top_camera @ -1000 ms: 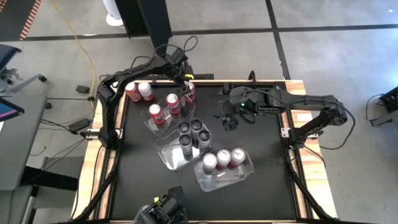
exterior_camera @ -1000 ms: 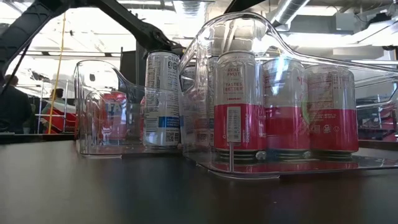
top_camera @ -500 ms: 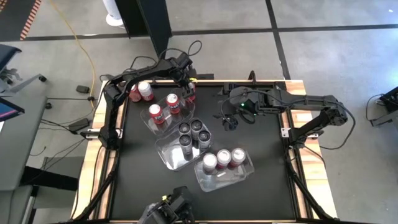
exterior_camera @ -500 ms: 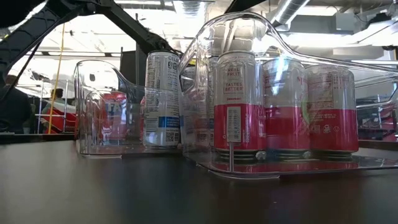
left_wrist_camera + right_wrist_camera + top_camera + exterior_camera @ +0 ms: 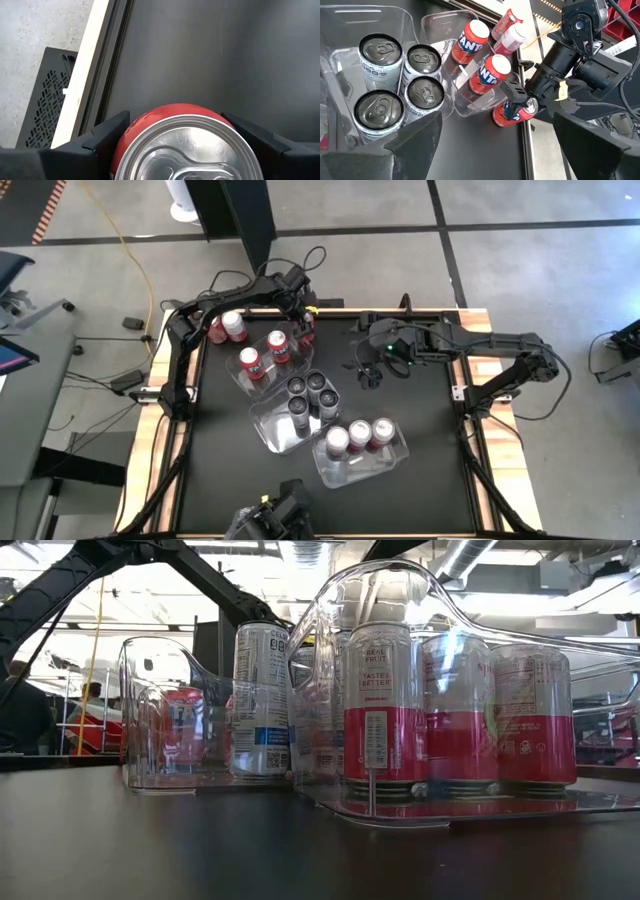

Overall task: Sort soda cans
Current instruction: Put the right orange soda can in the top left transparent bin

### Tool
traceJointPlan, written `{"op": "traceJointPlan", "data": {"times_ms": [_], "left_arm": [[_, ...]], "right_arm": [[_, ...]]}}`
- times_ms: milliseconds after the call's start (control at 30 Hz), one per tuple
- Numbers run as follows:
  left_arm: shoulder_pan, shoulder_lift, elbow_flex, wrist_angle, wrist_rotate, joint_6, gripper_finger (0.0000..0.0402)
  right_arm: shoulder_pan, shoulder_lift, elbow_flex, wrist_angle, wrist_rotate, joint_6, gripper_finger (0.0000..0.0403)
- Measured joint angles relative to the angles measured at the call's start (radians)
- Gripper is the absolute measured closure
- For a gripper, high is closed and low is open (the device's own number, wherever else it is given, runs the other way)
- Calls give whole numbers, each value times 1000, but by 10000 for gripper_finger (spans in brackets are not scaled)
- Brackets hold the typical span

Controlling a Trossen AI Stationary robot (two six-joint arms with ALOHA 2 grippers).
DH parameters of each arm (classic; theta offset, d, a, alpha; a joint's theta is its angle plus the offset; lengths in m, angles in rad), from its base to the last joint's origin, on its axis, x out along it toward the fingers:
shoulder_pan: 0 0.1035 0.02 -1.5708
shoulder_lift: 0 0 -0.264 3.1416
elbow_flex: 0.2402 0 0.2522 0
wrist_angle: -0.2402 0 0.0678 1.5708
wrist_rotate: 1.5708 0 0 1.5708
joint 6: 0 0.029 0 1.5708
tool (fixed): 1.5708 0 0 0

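Red aluminium, thin and slick: grip that red can [image 5: 172,142] on its sidewall, gently, or you dent it. Your left hand [image 5: 303,321] straddles it, fingers apart, at the tabletop's [image 5: 420,440] far edge. Farther right, your right hand [image 5: 371,377] waits wide open.

A black-topped table [image 5: 400,440] with pale wooden edges stands on a grey concrete floor [image 5: 540,270] crossed by dark seams, a yellow cable [image 5: 128,250] trailing across it, while bright ceiling lights [image 5: 300,552] and ducts [image 5: 470,555] show overhead.
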Motion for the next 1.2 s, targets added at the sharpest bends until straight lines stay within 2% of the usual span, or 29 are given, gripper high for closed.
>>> {"op": "traceJointPlan", "data": {"times_ms": [233,533,733,1000,1200], "left_arm": [[-3,-26,0,16,-27,1,118],[-4,-94,89,-50,-54,13,118],[0,-233,173,-159,-92,34,118],[-32,-435,164,-369,-108,6,118],[-108,-537,164,-428,-109,-47,118]], "right_arm": [[0,0,0,0,0,2,6],[0,0,0,0,0,2,6],[0,0,-1,0,0,-11,6],[-7,0,-1,-1,0,-34,6],[-30,0,-1,-21,0,-32,6]]}}
